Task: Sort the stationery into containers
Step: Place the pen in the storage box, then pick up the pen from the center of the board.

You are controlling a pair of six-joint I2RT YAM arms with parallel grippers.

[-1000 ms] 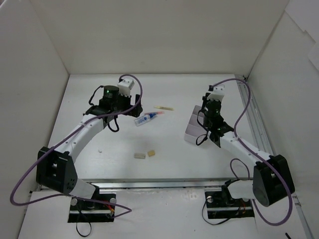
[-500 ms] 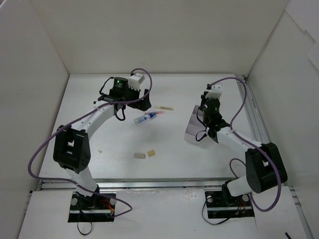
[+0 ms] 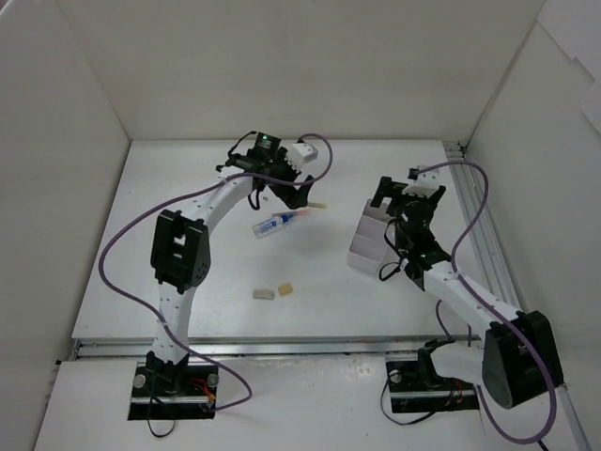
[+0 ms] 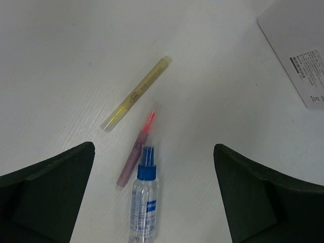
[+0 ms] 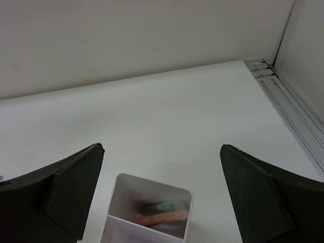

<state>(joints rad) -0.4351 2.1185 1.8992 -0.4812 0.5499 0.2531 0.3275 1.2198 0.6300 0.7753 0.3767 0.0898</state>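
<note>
Left jaws swung right, near yellow pen (image 4: 135, 93).

The top view looks down from high above the near edge, taking in the whole desk (image 3: 188, 207). The left wrist camera faces almost straight down, close above the pale yellow pen (image 4: 135, 93). The right wrist camera looks slantwise toward the far wall (image 5: 126, 40), close over the white box (image 5: 132, 195). The top view shows both pen and box.

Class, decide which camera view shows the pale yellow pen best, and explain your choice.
The left wrist view: the pale yellow pen lies whole and sharp on the table. The top external view gives only a tiny pale sliver of it. The right wrist view misses it.
</note>
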